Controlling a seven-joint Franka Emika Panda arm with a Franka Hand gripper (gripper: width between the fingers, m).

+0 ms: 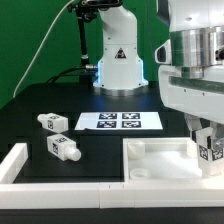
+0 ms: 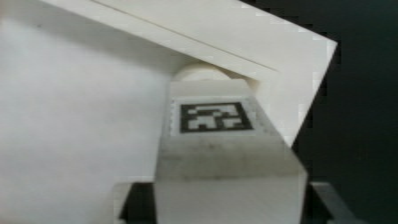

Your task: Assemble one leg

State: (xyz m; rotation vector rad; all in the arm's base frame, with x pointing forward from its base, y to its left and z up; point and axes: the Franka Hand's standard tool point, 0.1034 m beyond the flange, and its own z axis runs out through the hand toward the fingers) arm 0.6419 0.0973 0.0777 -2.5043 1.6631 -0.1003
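My gripper [image 1: 207, 140] is shut on a leg [image 1: 212, 153], a white stubby peg with a black-and-white tag on its side. It holds the leg upright over the corner of the large white panel [image 1: 160, 158] at the exterior view's right. In the wrist view the leg [image 2: 222, 140] fills the middle between my dark fingers [image 2: 146, 203], with the gripper [image 2: 228, 208] closed around it. The leg's rounded tip sits at the panel's inner corner [image 2: 107, 110]. I cannot tell whether the tip touches the panel. Two more legs [image 1: 52, 121] [image 1: 62, 149] lie loose on the black table at the left.
The marker board [image 1: 120, 121] lies flat mid-table behind the panel. A white L-shaped rail [image 1: 15, 165] runs along the front left edge. The arm's white base [image 1: 118, 62] stands at the back, before a green backdrop.
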